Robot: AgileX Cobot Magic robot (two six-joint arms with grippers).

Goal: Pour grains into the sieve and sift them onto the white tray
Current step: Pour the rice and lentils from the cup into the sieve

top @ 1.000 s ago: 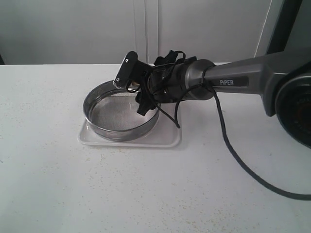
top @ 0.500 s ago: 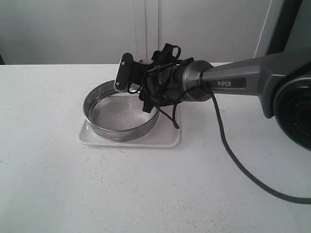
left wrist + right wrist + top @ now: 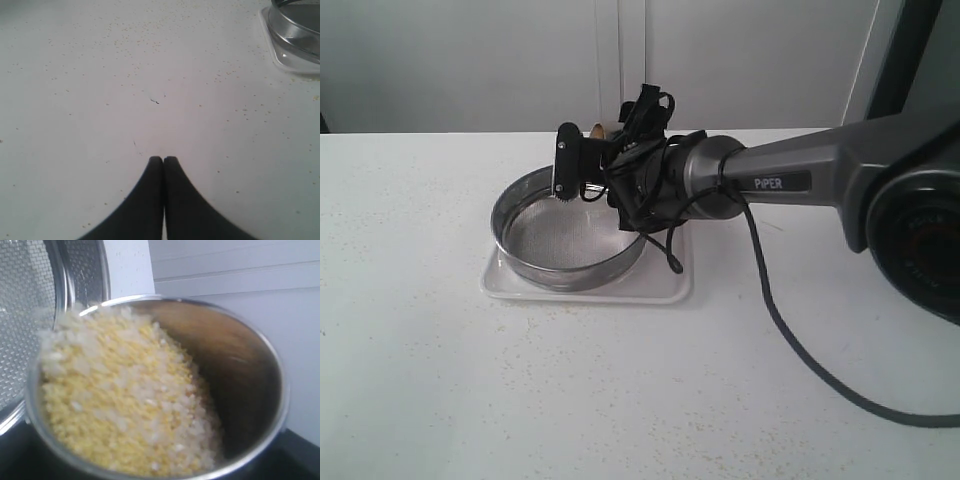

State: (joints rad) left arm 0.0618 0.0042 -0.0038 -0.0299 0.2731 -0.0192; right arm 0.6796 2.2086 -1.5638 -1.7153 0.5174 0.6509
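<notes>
**A:** How far along is it?

**B:** Barely begun, I'd say. The right gripper (image 3: 582, 165) has its jaws spread wide around the cup (image 3: 240, 370). The grains (image 3: 125, 405) are heaped inside it, up against the lip.

**A:** And the sieve?

**B:** The sieve (image 3: 510, 245) sits just below and ahead of those jaws, resting on the tray (image 3: 660, 285). Its mesh looks bare, and I see nothing sifted on the tray.

**A:** Any going over yet?

**B:** The lip is blurred, so I cannot tell.

**A:** The other arm?

**B:** The left gripper (image 3: 163, 161) has its jaws pressed together on nothing, over the table (image 3: 100, 75), with the sieve well off from them. The pour looks about to start, and all the sifting is left.
</notes>
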